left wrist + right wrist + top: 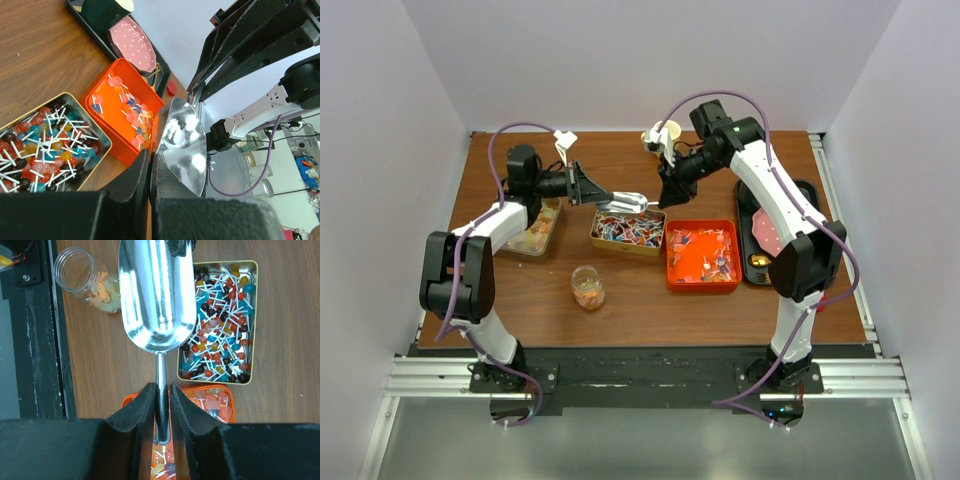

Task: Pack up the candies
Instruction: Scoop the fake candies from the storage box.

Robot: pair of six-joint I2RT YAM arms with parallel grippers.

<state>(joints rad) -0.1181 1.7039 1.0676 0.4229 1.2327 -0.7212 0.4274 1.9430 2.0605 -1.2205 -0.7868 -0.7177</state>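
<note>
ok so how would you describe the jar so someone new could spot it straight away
On the brown table, look nearer the arm bases than the row of candy tins. The jar stands alone there, just in front of the gold tin's left end. It is the only clear, round, upright container, holding a few pastel candies; its neighbours are flat rectangular tins.

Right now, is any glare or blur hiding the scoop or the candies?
Right wrist: bright streaks of glare on the scoop, candies sharp. Left wrist: the scoop mirrors white light and the far background is washed out. Top external: even light, soft shadows, candies too small for detail.
</note>
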